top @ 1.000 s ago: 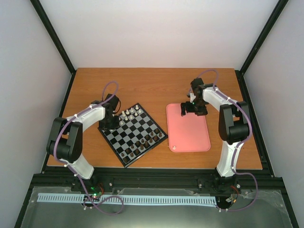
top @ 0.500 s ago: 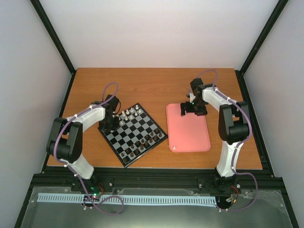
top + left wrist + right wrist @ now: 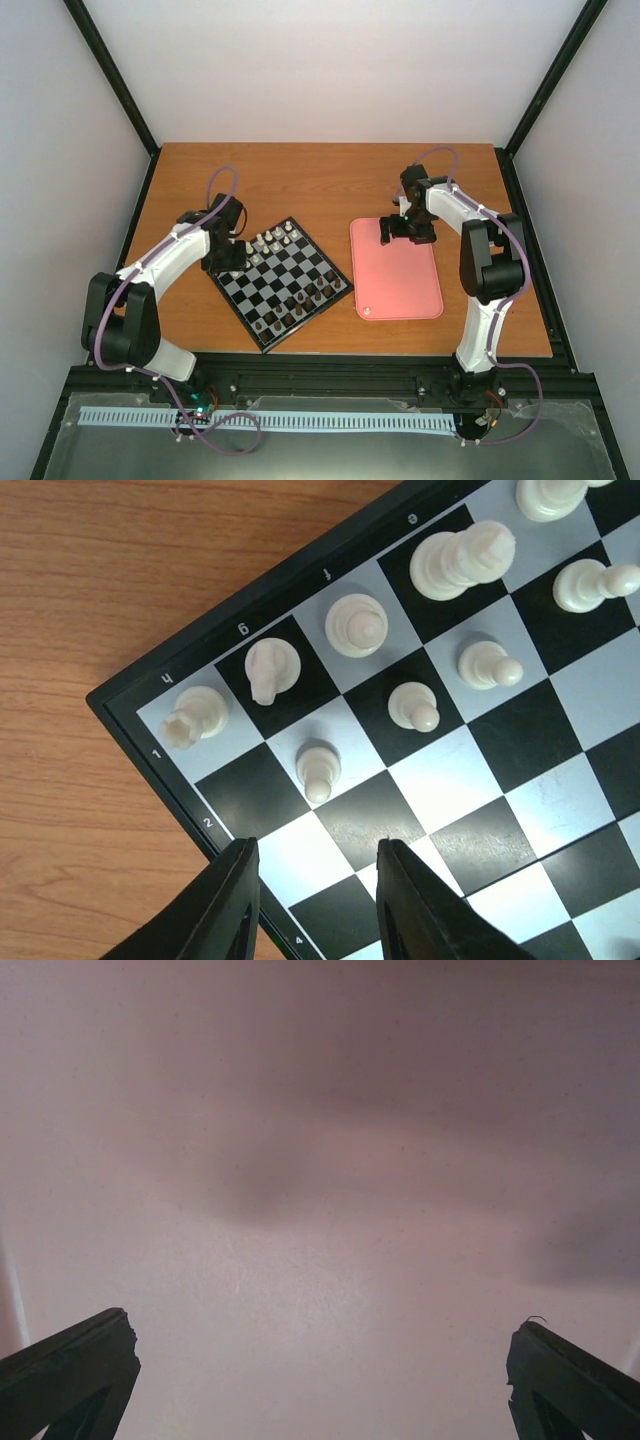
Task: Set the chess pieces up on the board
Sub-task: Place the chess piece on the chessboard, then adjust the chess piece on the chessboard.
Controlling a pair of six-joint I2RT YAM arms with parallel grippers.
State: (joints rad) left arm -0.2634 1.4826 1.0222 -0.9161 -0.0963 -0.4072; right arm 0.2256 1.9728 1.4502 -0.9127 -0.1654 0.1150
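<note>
The board (image 3: 285,300) lies left of centre, turned diagonally. Cream chess pieces (image 3: 272,238) stand along its far edge; dark pieces line its near edge. In the left wrist view, cream pieces stand at the board's corner (image 3: 150,705): a rook (image 3: 193,716), a knight (image 3: 271,668), a bishop (image 3: 357,625) and pawns (image 3: 317,771). My left gripper (image 3: 315,885) is open and empty above the squares just behind the nearest pawn; from above it is at the board's left corner (image 3: 226,250). My right gripper (image 3: 408,228) is wide open and empty over the pink tray (image 3: 400,285).
The pink tray (image 3: 320,1210) fills the right wrist view; nothing lies on it there. Brown tabletop (image 3: 330,180) extends behind the board and the tray. Black frame posts stand at the table's sides.
My left arm has swung out to the left and its gripper has drawn back slightly toward the board's left corner. My right arm has not moved.
</note>
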